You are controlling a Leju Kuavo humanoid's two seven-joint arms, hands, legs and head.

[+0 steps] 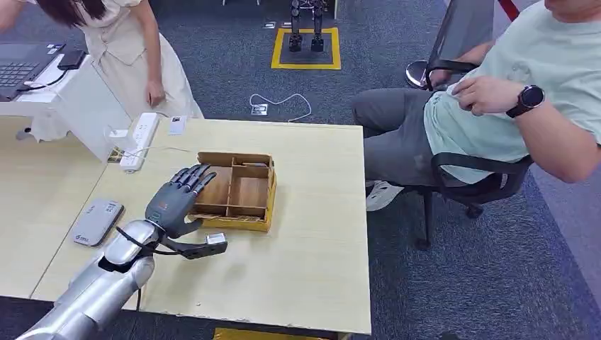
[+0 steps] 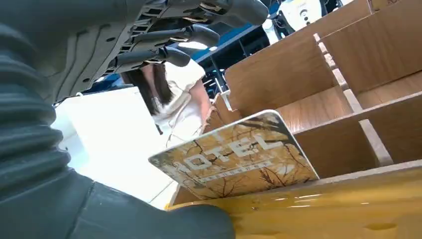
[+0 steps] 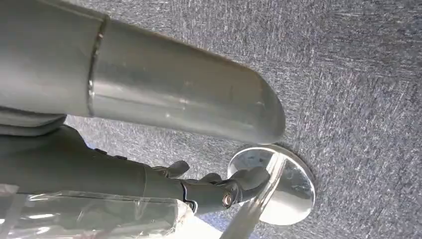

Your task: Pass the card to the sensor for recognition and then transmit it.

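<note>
A wooden box (image 1: 249, 191) with several compartments stands on the light table (image 1: 312, 234). A yellow-brown patterned card (image 2: 234, 157) marked HOTEL leans in the box's near-left corner, one corner sticking up over the wall. My left hand (image 1: 177, 197) hovers at that corner. Its fingers (image 2: 169, 37) are spread above the card, its thumb (image 2: 149, 219) is below by the box's outer wall, and neither touches the card. A grey flat sensor (image 1: 97, 222) lies on the same table to the left. My right hand (image 3: 209, 186) hangs over grey carpet, holding nothing.
A white power strip (image 1: 139, 140) and a small white card (image 1: 177, 125) lie at the table's far-left edge. A person in white (image 1: 135, 49) stands behind that, next to a laptop (image 1: 18, 67). Another person sits in a chair (image 1: 482, 180) to the right.
</note>
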